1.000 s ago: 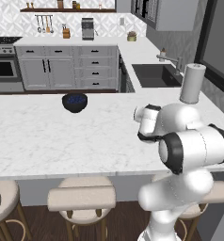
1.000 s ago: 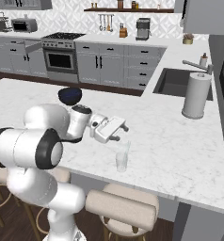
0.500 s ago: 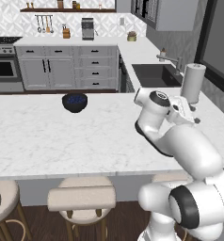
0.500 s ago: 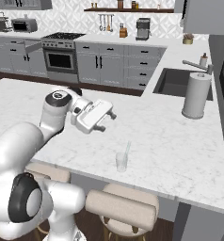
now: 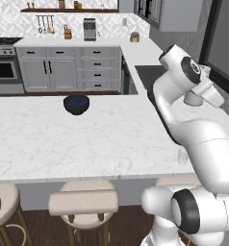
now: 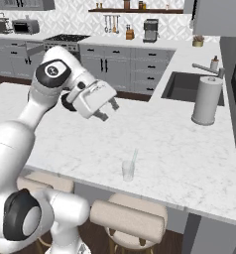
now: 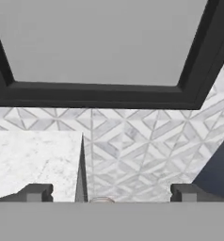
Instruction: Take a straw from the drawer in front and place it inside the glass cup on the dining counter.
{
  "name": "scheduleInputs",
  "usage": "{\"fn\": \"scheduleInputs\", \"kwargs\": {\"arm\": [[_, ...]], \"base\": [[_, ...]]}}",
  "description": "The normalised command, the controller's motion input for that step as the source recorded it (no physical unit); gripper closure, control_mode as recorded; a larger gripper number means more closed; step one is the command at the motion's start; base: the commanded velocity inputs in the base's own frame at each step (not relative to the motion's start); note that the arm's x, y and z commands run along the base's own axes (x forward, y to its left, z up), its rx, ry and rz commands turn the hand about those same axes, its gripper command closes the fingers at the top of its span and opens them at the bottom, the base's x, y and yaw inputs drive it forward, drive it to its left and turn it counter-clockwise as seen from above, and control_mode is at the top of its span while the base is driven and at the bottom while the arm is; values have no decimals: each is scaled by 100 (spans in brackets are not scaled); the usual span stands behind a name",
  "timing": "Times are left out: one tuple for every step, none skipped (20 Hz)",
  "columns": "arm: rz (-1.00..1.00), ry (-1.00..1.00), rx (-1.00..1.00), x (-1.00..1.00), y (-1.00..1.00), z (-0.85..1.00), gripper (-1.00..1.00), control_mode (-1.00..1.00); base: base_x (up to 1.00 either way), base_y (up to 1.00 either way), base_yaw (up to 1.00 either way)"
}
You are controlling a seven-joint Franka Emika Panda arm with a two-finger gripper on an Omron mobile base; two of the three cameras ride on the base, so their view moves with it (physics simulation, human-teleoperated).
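Note:
The glass cup [image 6: 128, 170] stands near the front edge of the dining counter [image 6: 179, 158]. A thin pale straw [image 6: 135, 156] leans inside it and sticks out above the rim. My gripper [image 6: 109, 110] hangs well above the counter, up and to the left of the cup, and it is open with nothing between its fingers. In the hand view the gripper [image 7: 111, 193] faces a tiled wall and a dark window frame, with its tips wide apart. The drawer is out of view.
A dark blue bowl [image 5: 76, 104] sits on the far side of the dining counter [image 5: 63, 139]. A paper-towel roll [image 6: 206, 100] stands by the sink [image 6: 189, 87] at the right. Beige stools [image 5: 85, 202] line the near edge.
The arm has straightened and lifted the hand from just above the cup, up and towards the bowl. The straw stays in the cup. The jaws stay open.

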Motion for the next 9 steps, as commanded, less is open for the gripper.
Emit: {"fn": "scheduleInputs", "kwargs": {"arm": [[1, 13, 42, -34, 1, 86, -100, -100], [2, 15, 42, -35, 3, 69, -100, -100], [2, 15, 42, -37, 4, 55, -100, -100], [3, 14, 38, -44, 9, 34, -100, -100], [4, 13, 35, -48, 11, 16, -100, -100], [5, 9, 32, -60, 14, 0, -100, -100], [5, 6, 30, -69, 12, 0, -100, -100], [6, 3, 29, -79, 9, 0, -100, -100], [6, 0, 25, -88, 12, -17, -100, -100]], "base": [[0, 0, 0], [0, 0, 0], [0, 0, 0], [0, 0, 0], [0, 0, 0], [0, 0, 0], [0, 0, 0], [0, 0, 0], [0, 0, 0]]}}
